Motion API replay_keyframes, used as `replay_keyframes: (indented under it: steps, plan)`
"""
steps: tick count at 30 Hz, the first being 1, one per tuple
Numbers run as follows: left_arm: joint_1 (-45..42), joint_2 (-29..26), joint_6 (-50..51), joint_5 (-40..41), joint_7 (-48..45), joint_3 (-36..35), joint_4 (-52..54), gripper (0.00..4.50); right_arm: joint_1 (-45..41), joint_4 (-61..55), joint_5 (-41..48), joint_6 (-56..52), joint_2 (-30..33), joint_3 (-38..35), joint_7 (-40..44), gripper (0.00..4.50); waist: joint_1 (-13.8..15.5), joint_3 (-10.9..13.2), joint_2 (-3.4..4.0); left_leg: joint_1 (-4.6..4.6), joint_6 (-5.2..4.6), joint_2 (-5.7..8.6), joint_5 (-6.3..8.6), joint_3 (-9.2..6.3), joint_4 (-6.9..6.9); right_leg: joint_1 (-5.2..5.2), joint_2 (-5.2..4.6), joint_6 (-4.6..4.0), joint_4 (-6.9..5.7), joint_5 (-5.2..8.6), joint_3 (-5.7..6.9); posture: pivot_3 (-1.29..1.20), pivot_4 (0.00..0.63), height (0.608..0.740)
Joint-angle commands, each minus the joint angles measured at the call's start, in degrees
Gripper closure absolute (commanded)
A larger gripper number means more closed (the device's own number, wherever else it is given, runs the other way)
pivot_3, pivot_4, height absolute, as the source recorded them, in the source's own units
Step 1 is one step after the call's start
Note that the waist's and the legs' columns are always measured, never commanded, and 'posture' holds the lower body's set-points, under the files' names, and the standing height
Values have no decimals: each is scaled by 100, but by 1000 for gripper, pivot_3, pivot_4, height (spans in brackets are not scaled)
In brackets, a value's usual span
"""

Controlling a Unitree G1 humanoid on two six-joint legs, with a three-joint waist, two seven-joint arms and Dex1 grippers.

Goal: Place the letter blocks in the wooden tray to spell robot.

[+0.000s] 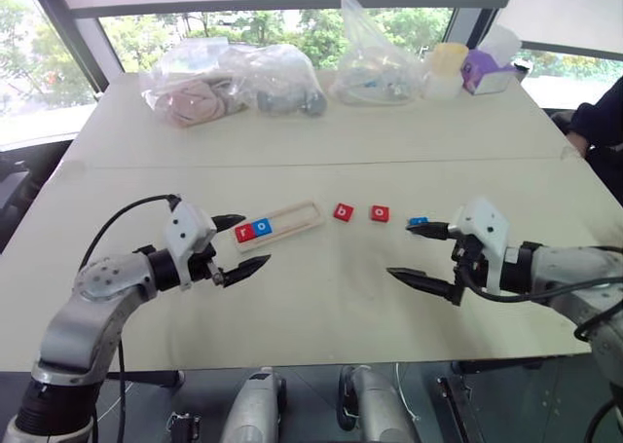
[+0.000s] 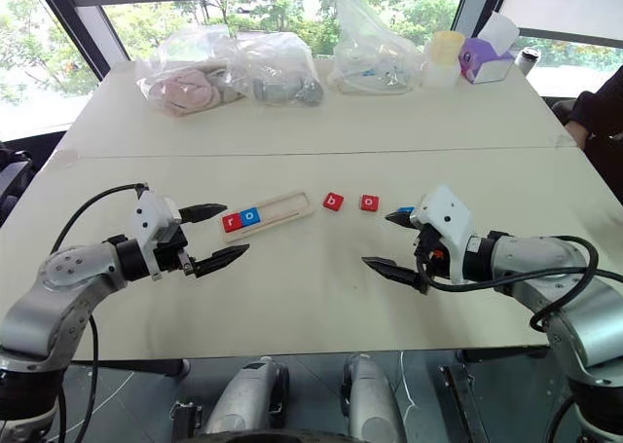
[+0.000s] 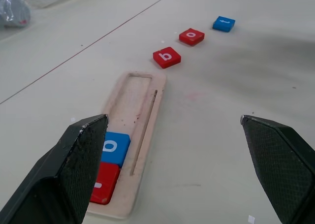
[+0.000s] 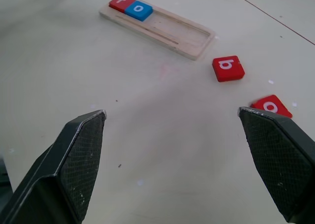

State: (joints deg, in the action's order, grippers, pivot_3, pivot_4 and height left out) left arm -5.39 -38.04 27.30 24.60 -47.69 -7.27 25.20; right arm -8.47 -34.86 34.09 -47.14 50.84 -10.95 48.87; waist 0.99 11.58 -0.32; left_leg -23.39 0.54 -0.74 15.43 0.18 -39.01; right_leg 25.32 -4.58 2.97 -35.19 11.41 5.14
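Note:
The pale wooden tray [image 1: 297, 215] lies slanted on the table, left of centre. Its left end holds a red "r" block [image 1: 243, 233] and a blue "o" block [image 1: 262, 227]; the other slots are bare. To the right of the tray, three blocks lie in a row on the table: a red "b" [image 1: 343, 212], a red "o" [image 1: 380, 213] and a blue block [image 1: 419, 221]. My left gripper [image 1: 255, 240] hovers open just left of the tray's filled end. Open too, my right gripper [image 1: 399, 249] hangs beside the blue block, nothing between its fingers.
Clear plastic bags [image 1: 234, 83] with assorted items, a pale cup [image 1: 446, 68] and a purple tissue box [image 1: 487, 71] stand along the table's far side. A person's dark sleeve [image 1: 602, 122] shows at the right edge. A seam [image 1: 311, 163] crosses the table.

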Motion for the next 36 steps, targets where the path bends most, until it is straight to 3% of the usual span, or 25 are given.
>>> replay_keyframes:
  steps: [1, 23, 36]
  plan:
    - [23, -22, 14, 145, 87, -119, 252, 0, -86, 50, 11, 169, 97, -48, 64, 82, -1, 0, -1, -1, 0, 1, 0, 1, 0, 0, -1, 0, 1, 0, 0, 0, 150, 740]
    - [-10, -90, -93, 134, 183, -59, 161, 0, -283, 166, -144, 314, -39, 287, -173, 82, -9, 1, -2, -1, 0, 1, 0, 2, 0, 1, 0, 0, 0, 0, -2, 0, 150, 740]
    - [-1404, 73, -1642, -614, -871, 766, -2432, 0, -233, 31, -194, 291, -145, 333, -456, 82, -11, 1, -2, -2, 0, 3, 0, 21, -1, 2, 2, -2, -2, -2, -2, 0, 150, 740]
